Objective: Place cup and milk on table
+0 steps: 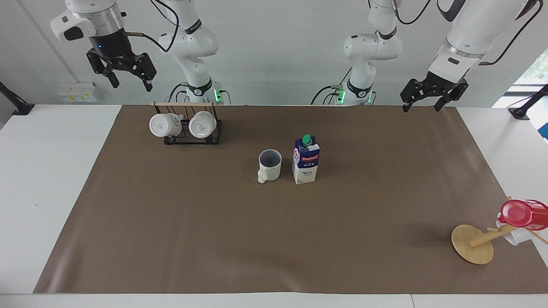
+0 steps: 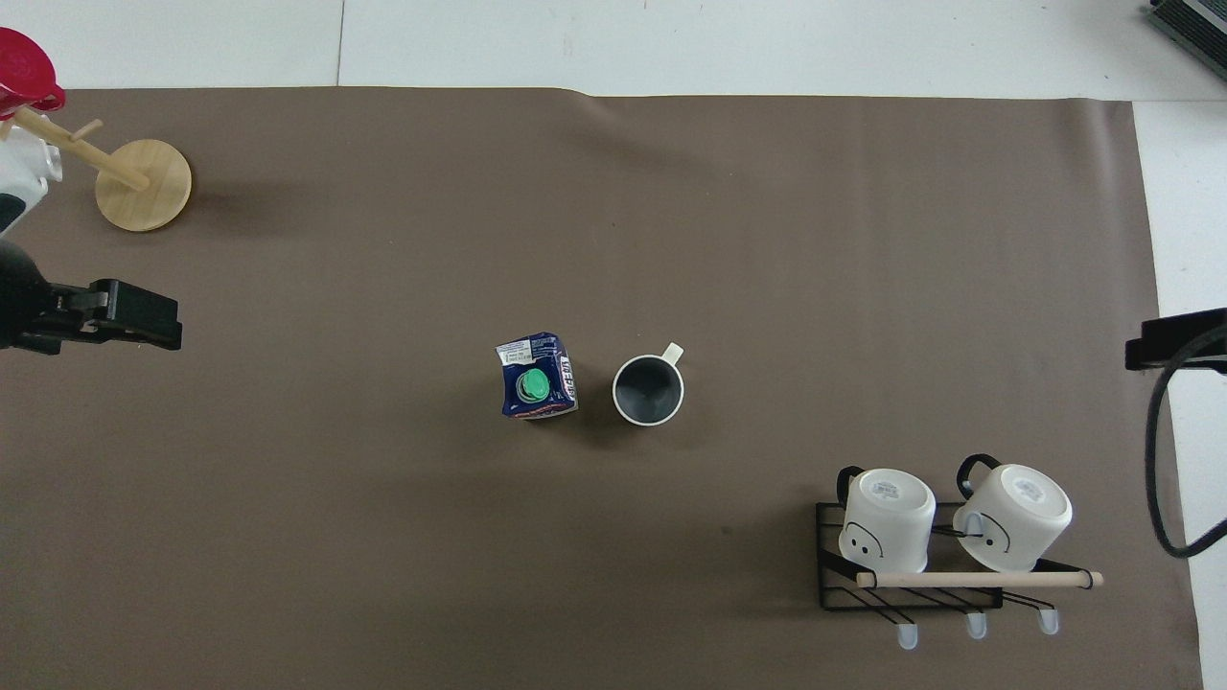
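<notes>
Now the cup (image 1: 269, 164) and milk (image 1: 306, 160) stand side by side on the table (image 1: 51, 171) — done, I think — so the left gripper (image 1: 421, 105) and right gripper (image 1: 128, 81) hang wide, empty.

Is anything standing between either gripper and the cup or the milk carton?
Nothing visible does. The cup and milk carton stand side by side on open brown mat. The left gripper and right gripper hang open over the table's two side ends. The mug rack sits aside.
</notes>
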